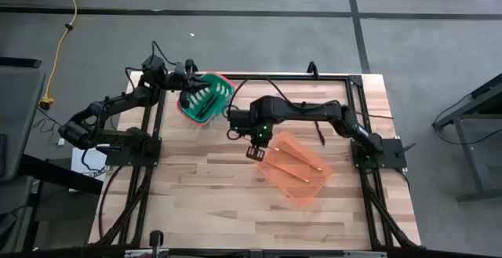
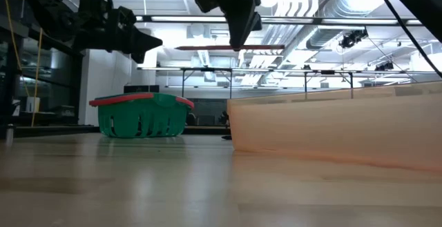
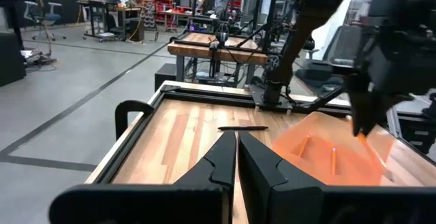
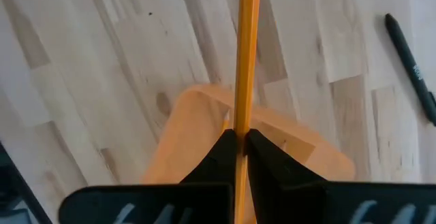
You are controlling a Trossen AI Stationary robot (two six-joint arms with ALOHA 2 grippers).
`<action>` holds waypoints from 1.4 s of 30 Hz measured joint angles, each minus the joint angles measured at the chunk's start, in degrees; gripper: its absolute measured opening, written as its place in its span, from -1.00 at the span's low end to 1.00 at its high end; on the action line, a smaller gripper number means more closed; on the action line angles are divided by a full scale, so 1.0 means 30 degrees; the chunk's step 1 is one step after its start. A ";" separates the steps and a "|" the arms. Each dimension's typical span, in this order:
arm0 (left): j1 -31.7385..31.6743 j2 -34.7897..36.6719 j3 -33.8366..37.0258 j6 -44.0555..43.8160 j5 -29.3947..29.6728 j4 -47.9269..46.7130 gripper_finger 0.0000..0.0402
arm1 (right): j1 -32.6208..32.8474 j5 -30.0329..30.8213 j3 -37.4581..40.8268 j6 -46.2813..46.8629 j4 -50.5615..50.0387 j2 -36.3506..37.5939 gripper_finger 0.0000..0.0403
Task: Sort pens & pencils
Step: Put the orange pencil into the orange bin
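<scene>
Right claw (image 4: 238,139) is clamped on a pencil (image 4: 244,54) at frame center, above the orange tray's (image 1: 298,181) edge. Release too early and it'll bounce onto the counter (image 1: 204,203). Left claw (image 3: 237,149) is pinched together, empty, over the green basket (image 1: 205,97) upper left.

One orange-yellow pencil (image 4: 245,54) is clamped between the right jaws, sticking out ahead; a black pen (image 4: 412,67) is seen lying flat off to one side.

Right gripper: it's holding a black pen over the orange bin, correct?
Not a pen. The right gripper is shut on an orange-yellow pencil, as the right wrist view shows. It does hang over the orange bin; a black pen lies on the table.
</scene>
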State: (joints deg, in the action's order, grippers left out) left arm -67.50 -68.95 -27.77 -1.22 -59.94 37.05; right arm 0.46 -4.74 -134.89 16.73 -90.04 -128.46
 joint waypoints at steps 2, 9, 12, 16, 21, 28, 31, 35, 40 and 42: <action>0.0006 0.0000 0.0000 -0.0182 0.0380 0.0188 -0.97 | 0.0353 0.0018 0.0000 0.0448 0.0000 0.0000 -0.99; 0.0006 -0.0007 0.0000 -0.1161 0.0609 0.1088 -0.97 | 0.1334 0.0595 0.0083 0.1764 0.0033 0.0015 -0.99; 0.0006 -0.0007 0.0000 -0.1572 0.0606 0.1220 -0.97 | 0.1802 0.1115 0.1041 0.2475 0.0039 0.0435 -0.99; 0.0006 -0.0007 0.0000 -0.1646 0.0602 0.1213 -0.97 | 0.2328 0.2052 0.3804 0.4381 0.0132 0.1925 -0.99; 0.0006 -0.0007 0.0000 -0.1746 0.0617 0.1220 -0.97 | 0.3030 0.2191 0.8320 0.7252 0.2335 0.4647 -0.99; 0.0006 -0.0007 0.0000 -0.1760 0.0704 0.1210 -0.97 | 0.3791 0.1454 1.3434 1.1043 0.4714 0.7378 -0.99; 0.0006 -0.0007 0.0000 -0.1760 0.0712 0.1213 -0.97 | 0.4061 0.0826 1.5014 1.2043 0.5071 0.7897 -0.99; 0.0006 -0.0007 0.0000 -0.1760 0.0748 0.1230 -0.97 | 0.4343 0.0022 1.6875 1.2622 0.6227 0.8311 -0.99; 0.0006 -0.0007 0.0000 -0.1746 0.0748 0.1235 -0.97 | 0.4388 -0.0593 1.8460 1.2931 0.7633 0.8306 -0.99; 0.0006 -0.0007 0.0000 -0.1739 0.0748 0.1235 -0.97 | 0.4306 -0.0586 1.9106 1.2925 0.8493 0.8306 -0.99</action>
State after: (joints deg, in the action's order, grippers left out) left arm -67.48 -68.97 -27.77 -6.44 -57.69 40.75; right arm 13.38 -6.50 -77.57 55.51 -64.56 -103.55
